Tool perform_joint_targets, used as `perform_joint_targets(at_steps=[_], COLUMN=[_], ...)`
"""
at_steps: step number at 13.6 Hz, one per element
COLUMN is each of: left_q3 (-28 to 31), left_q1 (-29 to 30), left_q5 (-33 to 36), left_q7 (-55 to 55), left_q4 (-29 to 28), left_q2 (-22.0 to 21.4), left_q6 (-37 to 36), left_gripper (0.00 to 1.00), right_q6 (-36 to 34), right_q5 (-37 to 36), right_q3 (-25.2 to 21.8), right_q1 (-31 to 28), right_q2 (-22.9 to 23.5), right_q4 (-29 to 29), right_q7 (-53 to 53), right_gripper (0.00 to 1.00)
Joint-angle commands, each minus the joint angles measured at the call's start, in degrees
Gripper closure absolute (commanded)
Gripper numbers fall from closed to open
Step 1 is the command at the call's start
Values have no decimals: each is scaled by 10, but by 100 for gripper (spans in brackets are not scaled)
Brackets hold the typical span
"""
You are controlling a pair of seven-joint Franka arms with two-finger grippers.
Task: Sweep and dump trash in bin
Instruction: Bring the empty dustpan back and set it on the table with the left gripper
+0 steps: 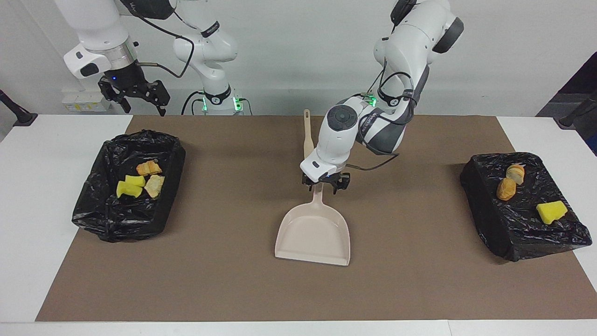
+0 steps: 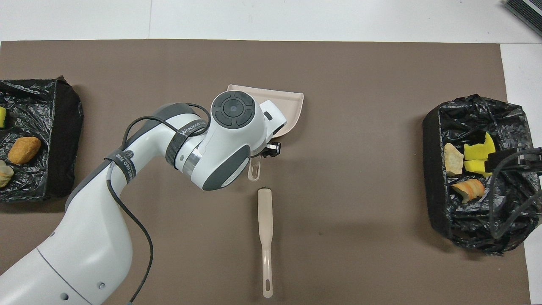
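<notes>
Over the dustpan handle mid-mat, I am seeing my left gripper spreading its fingers around the stem. Right gripper is waiting spread above the bin holding trash.

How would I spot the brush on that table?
Start at the brown mat, between the two black-lined bins. In the middle lies a beige dustpan; the brush lies just nearer the robots than its handle. It is the only long, thin beige stick there, flat on the mat, with nothing holding it.
</notes>
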Motion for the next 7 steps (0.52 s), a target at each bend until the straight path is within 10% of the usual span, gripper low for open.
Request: perform_joint_targets(at_steps=[1,7], left_q3=[60,179], left_q1=[2,-3], left_q5=[2,-84], left_q7=[17,187], left_q4=[-98,-182], left_q2=[-121,-281], left_q6=[-17,-41], left_gripper=[0,0], right_q6=[-2,-2], right_q5=[11,11], right_q3=[-1,-1], right_q1=[-2,-2], right_q2=[5,5], right_q4=[8,8], right_q7=[-12,-12], right_gripper=[0,0])
